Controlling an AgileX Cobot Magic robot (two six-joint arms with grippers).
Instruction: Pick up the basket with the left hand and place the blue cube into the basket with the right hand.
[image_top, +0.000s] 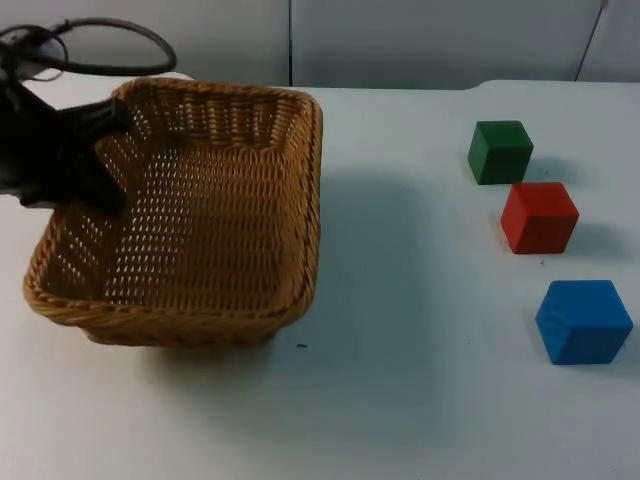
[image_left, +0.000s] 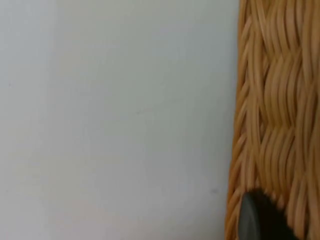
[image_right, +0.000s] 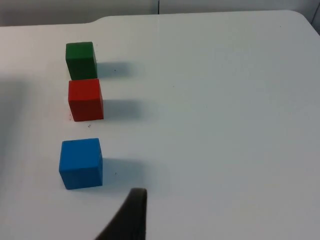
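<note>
I see the left gripper (image_top: 108, 150) with its jaws clamped on the basket's (image_top: 190, 215) left rim, basket resting on the table (image_top: 400, 400). The blue cube (image_top: 584, 321) sits on the table, well right of it, nearest of a row with red cube (image_top: 539, 217) and green cube (image_top: 500, 151). The right gripper (image_right: 131, 220) hovers near the blue cube; I cannot tell how its jaws stand.

White table top (image_top: 400, 400) with rounded far corners, grey partition wall (image_top: 420, 40) behind, soft shadows

Matte black left arm (image_top: 45, 150), chunky angular links, rounded black fingertip (image_left: 257, 217)
</note>
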